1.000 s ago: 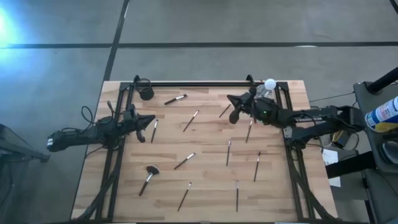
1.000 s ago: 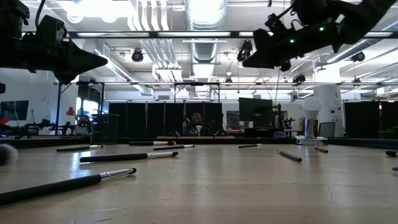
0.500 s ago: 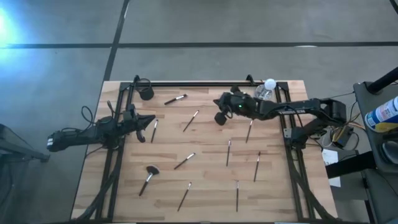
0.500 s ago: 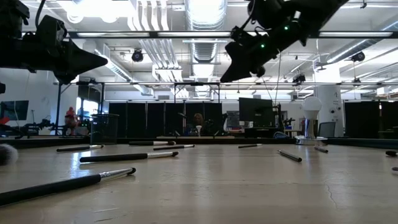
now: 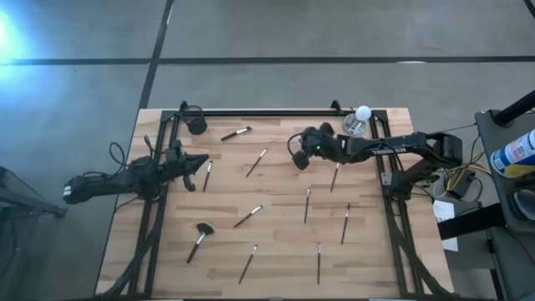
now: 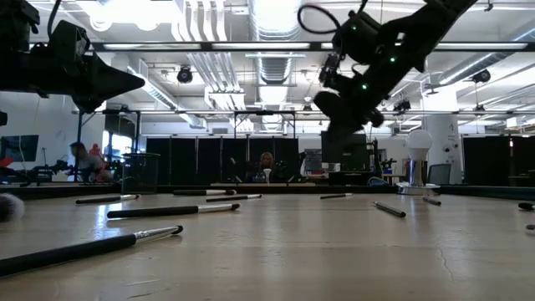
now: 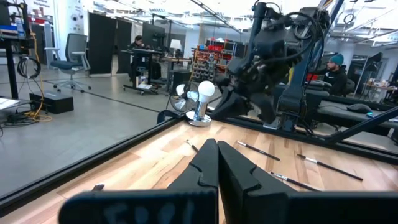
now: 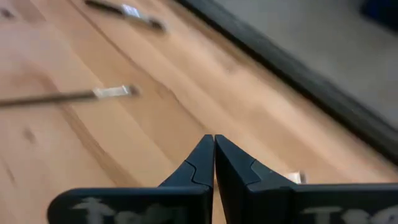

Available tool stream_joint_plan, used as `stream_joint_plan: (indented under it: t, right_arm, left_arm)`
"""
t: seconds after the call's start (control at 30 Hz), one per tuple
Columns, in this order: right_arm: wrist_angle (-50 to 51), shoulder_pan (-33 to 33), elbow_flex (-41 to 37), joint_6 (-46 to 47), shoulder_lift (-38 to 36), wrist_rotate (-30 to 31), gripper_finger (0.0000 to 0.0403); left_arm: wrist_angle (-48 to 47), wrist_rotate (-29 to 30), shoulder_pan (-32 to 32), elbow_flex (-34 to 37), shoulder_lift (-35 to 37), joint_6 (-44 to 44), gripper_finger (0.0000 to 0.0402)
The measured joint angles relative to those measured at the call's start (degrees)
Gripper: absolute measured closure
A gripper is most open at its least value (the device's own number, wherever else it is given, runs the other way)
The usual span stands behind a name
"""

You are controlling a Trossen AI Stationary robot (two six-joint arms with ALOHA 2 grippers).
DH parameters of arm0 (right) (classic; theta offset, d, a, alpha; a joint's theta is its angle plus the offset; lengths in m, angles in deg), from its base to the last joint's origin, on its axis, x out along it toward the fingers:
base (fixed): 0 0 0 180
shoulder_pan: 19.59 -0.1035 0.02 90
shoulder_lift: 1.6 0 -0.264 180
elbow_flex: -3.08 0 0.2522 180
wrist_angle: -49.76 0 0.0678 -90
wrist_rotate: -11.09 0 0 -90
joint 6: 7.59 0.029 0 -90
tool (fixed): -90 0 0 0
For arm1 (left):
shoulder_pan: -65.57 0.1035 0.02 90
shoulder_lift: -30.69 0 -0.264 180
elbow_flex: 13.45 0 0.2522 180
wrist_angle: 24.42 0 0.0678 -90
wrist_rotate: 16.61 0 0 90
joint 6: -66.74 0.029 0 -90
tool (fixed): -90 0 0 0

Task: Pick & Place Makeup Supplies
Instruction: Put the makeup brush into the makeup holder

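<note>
The right gripper (image 5: 298,159) hangs above the bench (image 5: 276,251), out over its middle toward the far edge, with its two fingers pressed together and nothing between them. In its own wrist view the closed fingertips (image 8: 213,144) point down at bare wood, with two brushes lying ahead of them, apart from the tips. From above, the nearest brush (image 5: 257,161) lies just to the left of the gripper, angled, and another (image 5: 335,176) lies under the right forearm on its other side. A third brush (image 5: 236,133) lies close to the far edge, near the small black cup (image 5: 196,125) at the far left corner. More brushes are scattered across the middle and near half: one at the centre (image 5: 248,216), two upright ones right of centre (image 5: 307,205) (image 5: 345,223), two near the near edge (image 5: 247,263) (image 5: 318,262), and the fluffy-headed brush (image 5: 200,237) toward the near left. The left gripper (image 5: 197,170) waits by the left edge, fingers together and empty, with a short brush (image 5: 207,176) just beside it. A white ball on a silver base (image 5: 362,115) stands at the far right corner.
</note>
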State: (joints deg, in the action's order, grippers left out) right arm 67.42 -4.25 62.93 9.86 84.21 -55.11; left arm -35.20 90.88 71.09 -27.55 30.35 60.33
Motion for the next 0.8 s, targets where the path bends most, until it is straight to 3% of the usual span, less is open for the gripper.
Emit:
stream_joint_plan:
  t: [0.13,0.27,0.5,0.67,0.8]
  right_arm:
    - [16.0,-0.1,0.4,9.3,-2.8,0.3,0.0394]
    - [26.8,-2.7,-4.3,23.6,-8.6,3.7,0.0394]
    - [25.4,-4.6,-16.4,43.0,-18.7,4.8,0.0394]
    - [20.2,-2.1,-21.5,45.6,-20.2,2.4,0.0391]
    - [18.3,-1.6,-23.2,47.2,-18.8,2.0,0.0367]
  left_arm:
    - [0.0,0.0,0.0,0.0,0.0,0.0,0.0402]
    - [0.0,0.0,0.0,0.0,-0.2,0.0,0.0402]
    - [0.0,0.0,0.0,0.0,-0.9,0.0,0.0402]
    - [0.0,0.0,0.0,0.0,-0.9,0.0,0.0402]
    - [0.0,0.0,0.0,0.0,-0.9,0.0,0.0402]
